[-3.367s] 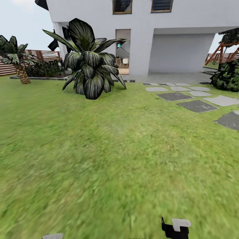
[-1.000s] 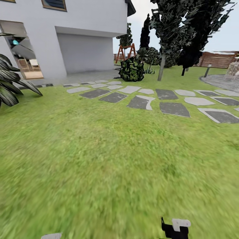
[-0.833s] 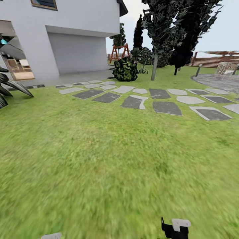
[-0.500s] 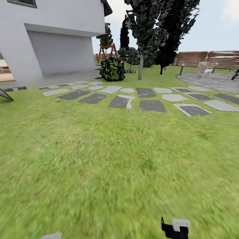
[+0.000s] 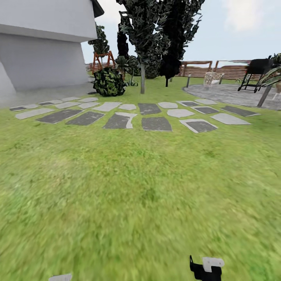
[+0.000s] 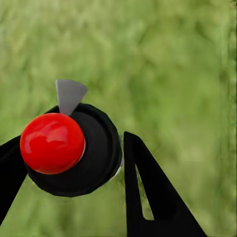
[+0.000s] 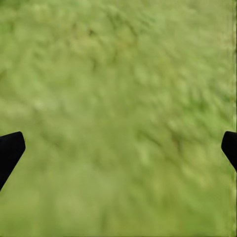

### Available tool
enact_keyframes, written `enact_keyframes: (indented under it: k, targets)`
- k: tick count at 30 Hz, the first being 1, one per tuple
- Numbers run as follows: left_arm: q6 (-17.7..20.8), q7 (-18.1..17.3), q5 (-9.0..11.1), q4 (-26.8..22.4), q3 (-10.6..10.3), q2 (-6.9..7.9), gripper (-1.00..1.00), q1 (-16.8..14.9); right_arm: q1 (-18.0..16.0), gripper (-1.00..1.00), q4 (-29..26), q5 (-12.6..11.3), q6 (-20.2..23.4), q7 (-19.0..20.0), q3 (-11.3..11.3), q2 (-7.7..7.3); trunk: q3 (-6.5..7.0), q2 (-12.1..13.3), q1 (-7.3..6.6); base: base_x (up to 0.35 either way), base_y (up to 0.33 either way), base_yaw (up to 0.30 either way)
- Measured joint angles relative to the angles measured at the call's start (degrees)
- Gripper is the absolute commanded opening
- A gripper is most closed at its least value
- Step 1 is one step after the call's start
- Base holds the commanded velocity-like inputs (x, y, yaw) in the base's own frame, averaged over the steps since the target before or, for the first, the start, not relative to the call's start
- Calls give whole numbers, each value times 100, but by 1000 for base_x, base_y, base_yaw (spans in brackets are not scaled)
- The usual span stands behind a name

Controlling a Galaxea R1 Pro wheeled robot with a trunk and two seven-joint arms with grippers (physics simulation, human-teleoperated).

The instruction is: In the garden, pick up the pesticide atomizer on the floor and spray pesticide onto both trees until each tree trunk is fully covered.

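The robot's left gripper has two flat black fingers shaped like long triangles. One finger has a thin slot cut through it, and green shows in the slot. The fingers look smooth and dark, with no shine.

The right gripper has black fingertips too. They are small dark wedges with rounded corners, one at 9 o'clock and one at 3 o'clock in the right wrist view.

In the head view, a black blocky part with a pale grey cap sits at 5 o'clock. A small pale grey piece peeks in at 7 o'clock.
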Motion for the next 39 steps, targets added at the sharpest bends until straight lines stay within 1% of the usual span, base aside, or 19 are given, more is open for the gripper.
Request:
enact_keyframes:
  k: [7,39]
  targets:
    - [0,0,0,0,0,0,-100,0,0,100,0,0,0,0,0,0,0,0,1,96,-269,-300]
    - [-1,7,0,0,0,7,-100,0,0,100,0,0,0,0,0,0,0,0,1,0,-247,-300]
